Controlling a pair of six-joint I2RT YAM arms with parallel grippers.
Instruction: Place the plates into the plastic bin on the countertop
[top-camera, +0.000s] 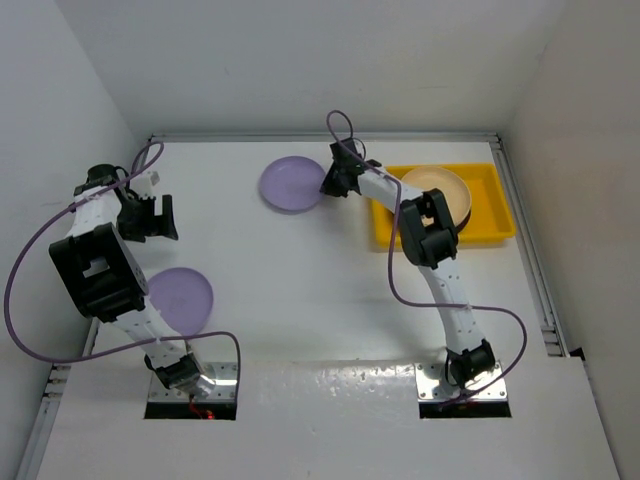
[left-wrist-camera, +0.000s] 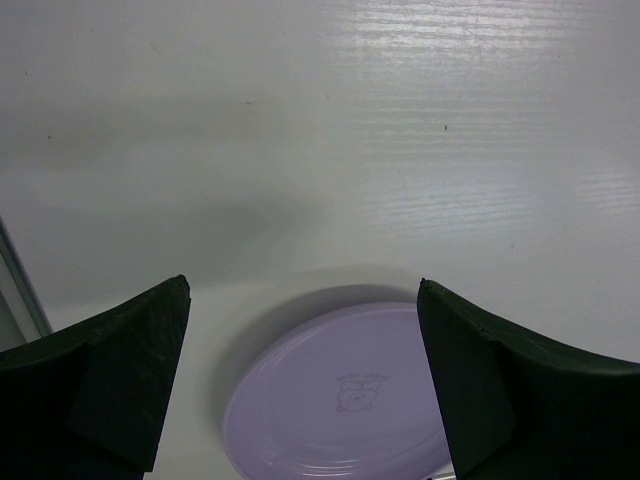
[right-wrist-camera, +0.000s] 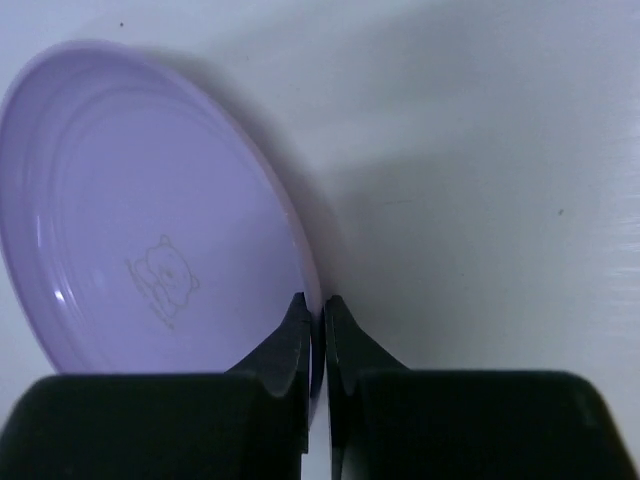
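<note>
While the overhead view places the near lavender plate (top-camera: 180, 297) beside the left arm, the wrist view shows the left tool (left-wrist-camera: 303, 300) spread wide near it. The right tool (right-wrist-camera: 312, 305), arm stretched forward, pinches the rim of the far lavender plate (right-wrist-camera: 150, 220), printed with a bear, left of the yellow bin (top-camera: 490, 232).

Overhead, I see bright, even light on the white tabletop (top-camera: 300, 300), with glare patches near the arm bases (top-camera: 185, 372). My left wrist view: streaky glare upper right, near fingers (left-wrist-camera: 100, 390) blurred. My right wrist view: dimmer, the lavender plate (right-wrist-camera: 150, 220) throwing a soft shadow rightward.
</note>
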